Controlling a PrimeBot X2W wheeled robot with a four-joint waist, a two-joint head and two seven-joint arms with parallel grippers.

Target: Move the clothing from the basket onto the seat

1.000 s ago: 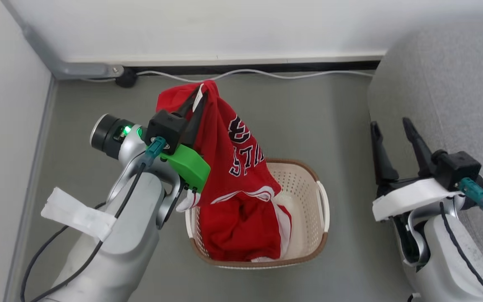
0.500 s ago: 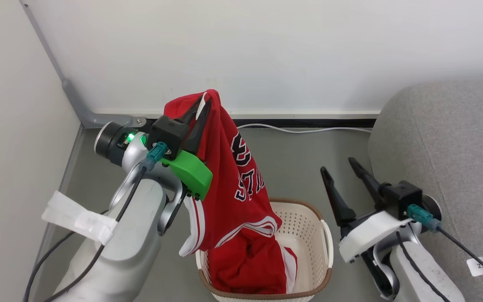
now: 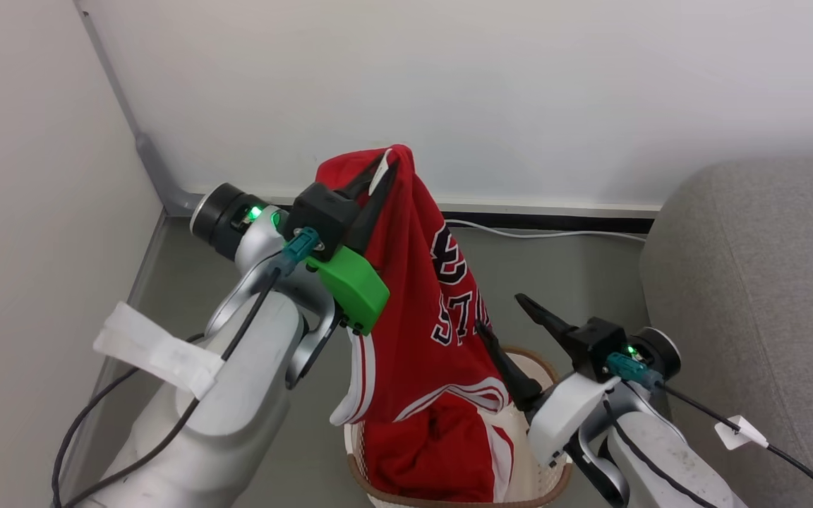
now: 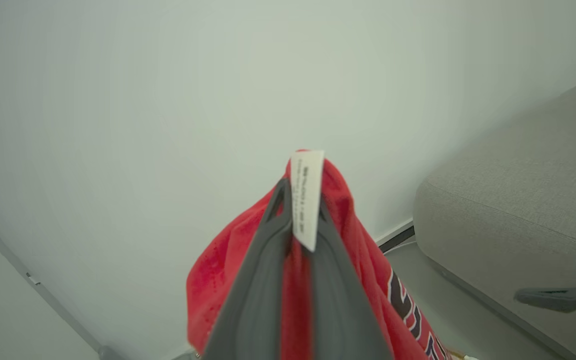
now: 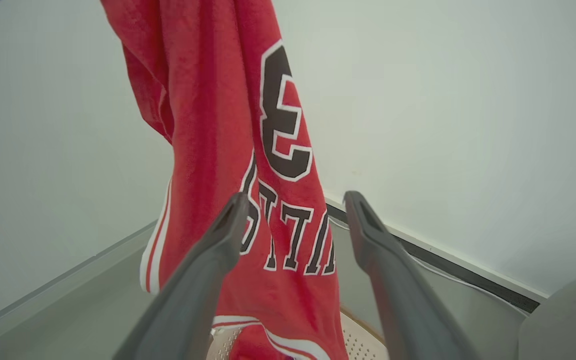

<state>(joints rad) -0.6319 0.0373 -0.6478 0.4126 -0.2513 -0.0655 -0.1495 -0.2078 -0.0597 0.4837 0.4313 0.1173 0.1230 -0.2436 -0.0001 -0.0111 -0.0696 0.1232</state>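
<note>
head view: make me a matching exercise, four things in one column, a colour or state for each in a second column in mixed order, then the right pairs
Column one:
1. left gripper
2. right gripper
3. basket
4. seat

Column two:
A. grey, on the robot's right
B. open, beside the hanging clothing
C. cream, red clothing inside
D. shut on the clothing, raised

Pairs: 1-D, 2-B, 3-C, 4-A
</note>
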